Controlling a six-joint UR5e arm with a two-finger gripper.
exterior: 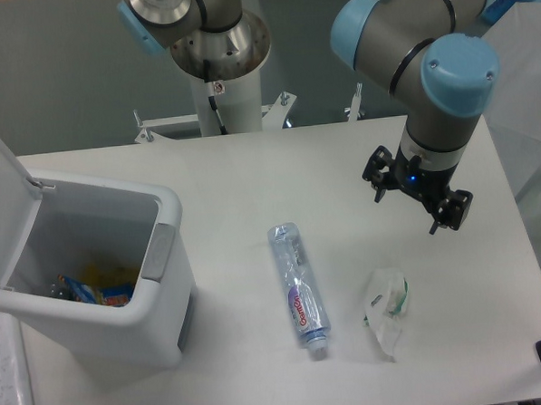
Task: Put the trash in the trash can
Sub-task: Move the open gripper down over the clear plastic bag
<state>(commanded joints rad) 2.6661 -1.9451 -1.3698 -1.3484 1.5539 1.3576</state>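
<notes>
Trash: two pieces on the table (pixel 250 167), both untouched as far as I see.
Bottle (pixel 299 288): flattened, lying near the middle, pale cap toward the near edge, just right of the bin.
Wrapper (pixel 387 305): crumpled, right of the bottle, apart from it.
Bin (pixel 119 256): at the left, lid (pixel 2 194) flipped up, mouth open; some coloured items already lie inside.
Gripper (pixel 416 193): fingers spread wide, holding nothing, hanging above the table far-right of the wrapper.
Step, as I judge it: neither piece is grasped yet; I'd go for the wrapper first, it is nearer.
Risk, bottle: flat and slick, I expect it may slide or pivot if pinched off-centre.
Risk, wrapper: thin film may crush or slip from the fingers.
Risk, bin: a low carry could clip the front rim or latch (pixel 158 252).
</notes>
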